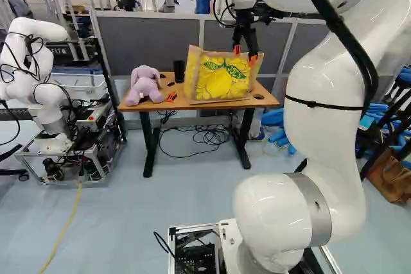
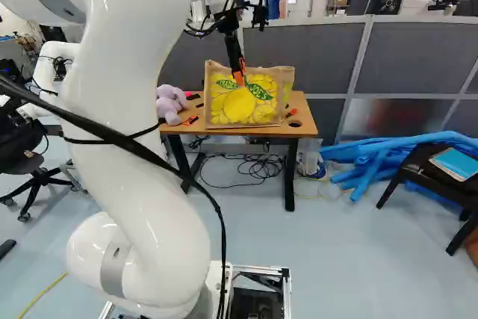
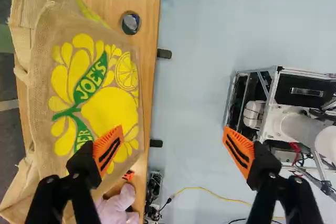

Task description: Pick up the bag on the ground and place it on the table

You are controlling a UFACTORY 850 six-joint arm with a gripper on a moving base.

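Burlap bag (image 1: pixel 215 83) up on the table, release apparently made

The table (image 1: pixel 157 104) runs beneath one of the fingers (image 3: pixel 107 153) and ends short of the other. On it, the bag stands roughly upright, its printed face under and ahead of that first finger. The fingers are spread wide, with nothing pinched between them; whether the near one touches the fabric, I cannot tell. The lilac plush toy (image 1: pixel 144 84) sits beside the bag, off to that finger's side.

Lifting and placing therefore look done, by my judgement. What remains is probably only backing the fingers clear without snagging or tipping the bag.
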